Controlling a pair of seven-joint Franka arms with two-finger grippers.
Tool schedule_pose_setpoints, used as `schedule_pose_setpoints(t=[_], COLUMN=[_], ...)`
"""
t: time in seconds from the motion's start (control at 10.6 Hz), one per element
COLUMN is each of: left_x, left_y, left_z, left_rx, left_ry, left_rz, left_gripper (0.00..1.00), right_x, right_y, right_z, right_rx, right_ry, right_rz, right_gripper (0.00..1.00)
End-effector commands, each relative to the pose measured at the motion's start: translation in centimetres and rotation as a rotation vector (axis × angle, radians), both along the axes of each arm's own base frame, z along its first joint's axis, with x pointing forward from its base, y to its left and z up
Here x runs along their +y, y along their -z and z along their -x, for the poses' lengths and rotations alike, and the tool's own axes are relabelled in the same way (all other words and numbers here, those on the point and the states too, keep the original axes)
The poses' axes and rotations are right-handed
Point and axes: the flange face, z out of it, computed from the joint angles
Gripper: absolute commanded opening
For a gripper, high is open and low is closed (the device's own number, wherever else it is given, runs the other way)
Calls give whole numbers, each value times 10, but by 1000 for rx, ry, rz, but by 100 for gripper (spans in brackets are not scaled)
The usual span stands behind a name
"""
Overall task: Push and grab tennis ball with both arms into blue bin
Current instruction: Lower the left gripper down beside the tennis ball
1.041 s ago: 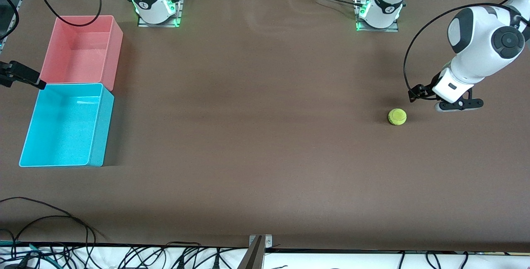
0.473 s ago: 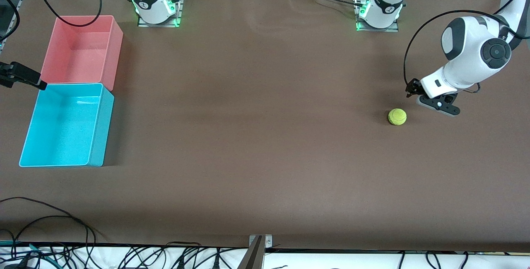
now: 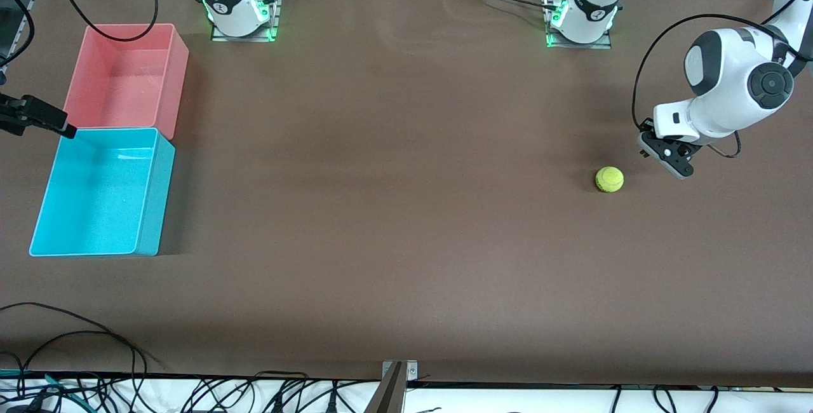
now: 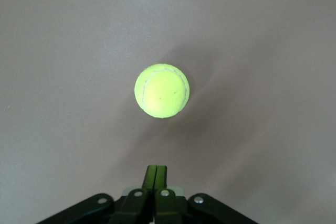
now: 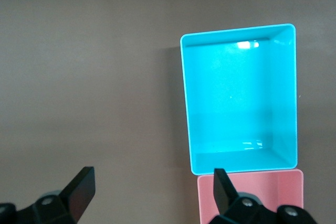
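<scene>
Toward the left arm's end of the brown table (image 3: 406,209) sits the tennis ball (image 3: 609,179), loose. Left gripper (image 3: 676,162) hangs low just beside it, fingers pinched together, holding nothing. Blue bin (image 3: 152,190) sits at the right arm's end, touching the pink bin (image 3: 171,76) farther back. Right gripper (image 5: 152,190) hovers spread wide, empty, beside the bins.

- i'm looking at a robotics lab bench, not a home.
- two white arms (image 3: 730,92) are bolted to metal base plates (image 3: 242,32) with green status lights.
- a brown table (image 3: 394,209) is edged with loose black cables (image 3: 82,349) and aluminium framing.
</scene>
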Motion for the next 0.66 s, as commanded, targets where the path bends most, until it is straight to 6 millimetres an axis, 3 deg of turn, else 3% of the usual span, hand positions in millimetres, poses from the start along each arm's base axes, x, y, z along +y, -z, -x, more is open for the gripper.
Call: schedule_pose_setpoints(t=[0.0,0.19,0.57], left_x=[8,9,9], left_y=[8,17,42], left_z=[-3,-11,-15], left_rx=[-28,-66,-67], left_ry=[246,445,643], left_rz=[15,12,17], left_gripper=[0,0,0], right_x=[1,0,0], right_y=[-3,-2,-2], right_z=[0,0,0], right_rx=[3,4,4], right_ry=[-2,-2,0], right_rz=[18,18,18], right_gripper=[100,100,100])
